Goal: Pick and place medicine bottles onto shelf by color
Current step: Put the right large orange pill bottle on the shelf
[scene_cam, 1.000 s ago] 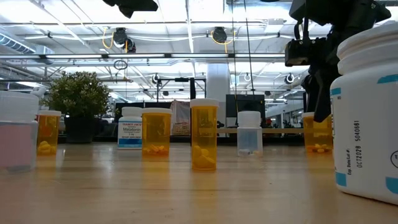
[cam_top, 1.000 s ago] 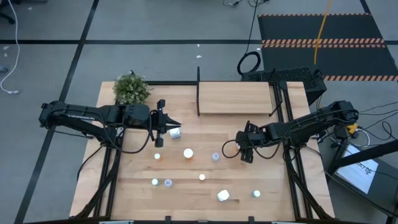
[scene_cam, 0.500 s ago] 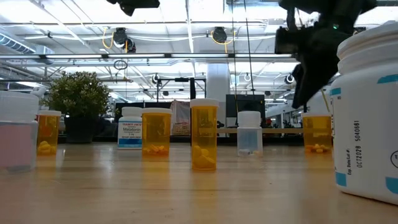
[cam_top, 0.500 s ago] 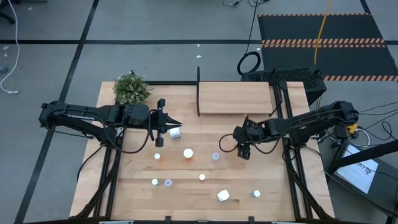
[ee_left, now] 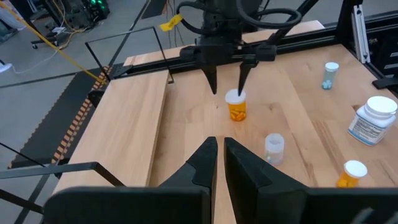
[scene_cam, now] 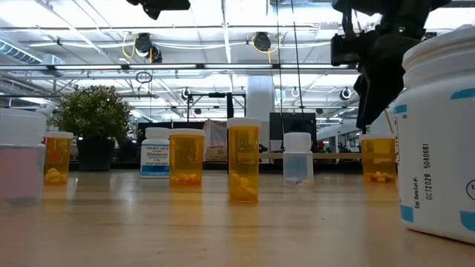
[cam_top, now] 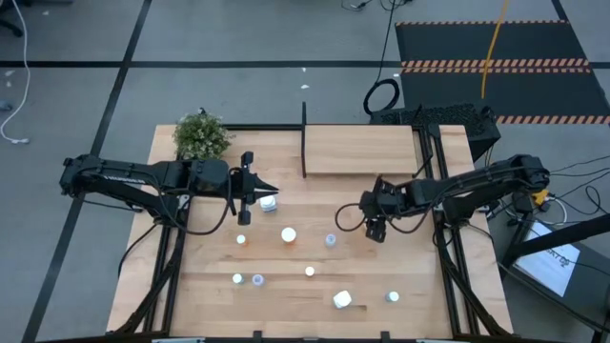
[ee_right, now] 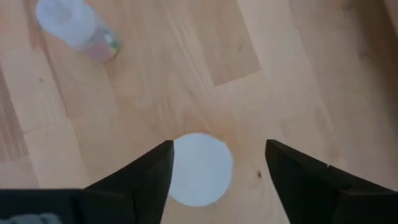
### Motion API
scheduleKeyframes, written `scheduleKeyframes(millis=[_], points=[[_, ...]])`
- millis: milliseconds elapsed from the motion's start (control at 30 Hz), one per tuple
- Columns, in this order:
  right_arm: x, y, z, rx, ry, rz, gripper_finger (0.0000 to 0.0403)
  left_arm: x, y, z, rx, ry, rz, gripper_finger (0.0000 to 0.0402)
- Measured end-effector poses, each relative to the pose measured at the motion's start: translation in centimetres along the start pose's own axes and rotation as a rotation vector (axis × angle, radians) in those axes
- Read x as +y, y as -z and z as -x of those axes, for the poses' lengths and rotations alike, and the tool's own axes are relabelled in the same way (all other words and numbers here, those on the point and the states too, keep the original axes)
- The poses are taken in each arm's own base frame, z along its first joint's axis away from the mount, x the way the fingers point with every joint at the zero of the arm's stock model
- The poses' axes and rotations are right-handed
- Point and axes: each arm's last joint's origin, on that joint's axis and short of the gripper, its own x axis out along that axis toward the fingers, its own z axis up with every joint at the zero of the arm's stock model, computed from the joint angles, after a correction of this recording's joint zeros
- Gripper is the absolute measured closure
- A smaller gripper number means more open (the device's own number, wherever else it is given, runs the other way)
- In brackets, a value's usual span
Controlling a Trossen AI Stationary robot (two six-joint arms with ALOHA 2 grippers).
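My right gripper (cam_top: 375,229) hangs open, pointing down over an orange bottle with a white cap (ee_left: 236,107). In the right wrist view the white cap (ee_right: 199,168) lies between the two spread fingers, which stand on either side without touching it. My left gripper (cam_top: 262,192) hovers shut beside a white labelled bottle (cam_top: 270,202), near the table's left middle. Other orange, pale and white bottles stand upright on their bases across the tabletop. The shelf (cam_top: 360,151), with its black post (cam_top: 304,133), sits at the far edge.
A green plant (cam_top: 201,135) stands at the far left corner. A pale bottle (cam_top: 331,240) and a white-capped one (cam_top: 288,234) stand just left of my right gripper. A large white bottle (cam_top: 342,300) sits near the near edge. Black frame rails (cam_top: 431,157) flank the shelf.
My right gripper has shifted a little toward the table's left and far edge, then eased back, and now hangs over the orange bottle. Its fingers stay open. No bottle has moved.
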Motion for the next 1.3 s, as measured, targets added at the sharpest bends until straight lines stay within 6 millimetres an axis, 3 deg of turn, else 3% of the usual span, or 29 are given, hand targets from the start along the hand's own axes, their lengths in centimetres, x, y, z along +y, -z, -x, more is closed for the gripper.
scheduleKeyframes(millis=[233,567,733,1033,1133,1300], points=[[0.9,0.3,-0.7,0.031,0.0,0.023,0.0104,0.0,0.0,0.0,-0.001,0.0,0.001,0.0369],[1.2,0.4,-2.0,0.079,0.024,0.061,0.01,0.0,0.0,0.0,-0.001,0.0,0.003,0.0369],[1.2,0.4,-2.2,0.085,0.027,0.072,0.0123,0.0,0.0,0.0,-0.001,0.0,0.003,0.0369],[1.1,0.4,-2.2,0.084,0.028,0.089,0.0203,0.0,0.0,0.0,-0.001,0.0,0.002,0.0369],[1.1,0.3,-2.2,0.084,0.028,0.089,0.0205,0.0,0.0,0.0,-0.001,0.0,0.0,0.0369],[1.1,0.3,-2.2,0.085,0.028,0.083,0.0175,0.0,0.0,0.0,-0.001,0.0,0.0,0.0369]])
